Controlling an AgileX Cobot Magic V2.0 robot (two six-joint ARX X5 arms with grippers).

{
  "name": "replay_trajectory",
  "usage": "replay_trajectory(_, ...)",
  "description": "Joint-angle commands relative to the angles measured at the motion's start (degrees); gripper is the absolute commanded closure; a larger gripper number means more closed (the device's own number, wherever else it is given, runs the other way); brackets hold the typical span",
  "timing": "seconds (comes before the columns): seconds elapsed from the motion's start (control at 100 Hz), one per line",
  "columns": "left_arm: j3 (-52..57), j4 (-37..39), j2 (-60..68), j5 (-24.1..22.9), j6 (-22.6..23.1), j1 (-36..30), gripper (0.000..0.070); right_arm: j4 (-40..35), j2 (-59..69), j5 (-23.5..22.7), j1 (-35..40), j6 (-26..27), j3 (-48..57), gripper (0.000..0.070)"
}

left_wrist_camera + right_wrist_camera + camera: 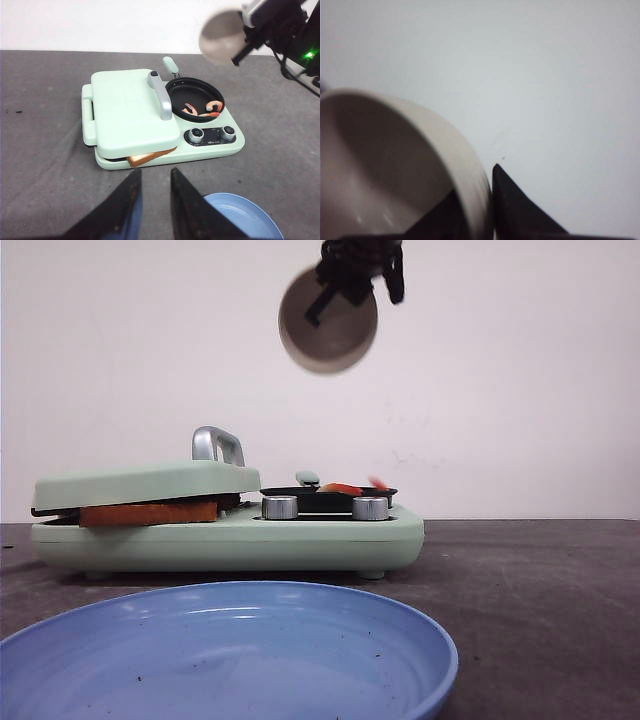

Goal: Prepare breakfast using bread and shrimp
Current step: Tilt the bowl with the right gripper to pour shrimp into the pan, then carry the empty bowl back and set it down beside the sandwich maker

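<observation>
We are holding a small bowl (pixel 328 322) up high in our right pincer (pixel 490 200), and our left pincer (pixel 152 187) is hanging a little open with nothing in it. The soft bread (pixel 149 158) is peeking out under the green lid (pixel 131 110), and the small, slippery shrimp (pixel 207 108) are lying in the black pan (pixel 176 90), so we are thinking a gentle pinch on the crust is best.

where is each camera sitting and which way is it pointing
Front view: low at table height, facing forward past the blue plate to the green breakfast maker; the right gripper holds a bowl high up.
Left wrist view: above, looking down on the maker, bread, shrimp; left gripper open.
Right wrist view: aimed at the wall; gripper clamps the bowl rim.
All three views show the bowl.
</observation>
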Motion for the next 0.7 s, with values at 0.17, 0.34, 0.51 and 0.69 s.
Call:
replay_trajectory(0.17, 0.74, 3.67, 0.35, -0.15, 0.50, -0.22, 0.0685, -27.87, -8.11, -10.99, -12.13, 43.04, 1.25, 0.0697)
replay_trajectory(0.34, 0.74, 6.01, 0.39, -0.13, 0.48, -0.22, 0.0685, -41.42, -8.79, -23.32, -23.30, 46.69, -0.66, 0.0697)
replay_trajectory(0.51, 0.74, 6.25, 0.42, -0.13, 0.22, -0.22, 0.0685, -41.94, -8.79, -31.34, -32.39, 47.08, -10.78, 0.0697)
replay_trajectory(0.69, 0.74, 5.88, 0.39, 0.33, -0.98, -0.24, 0.0685, -36.35, -8.68, -38.99, -38.40, 49.79, -20.83, 0.0698)
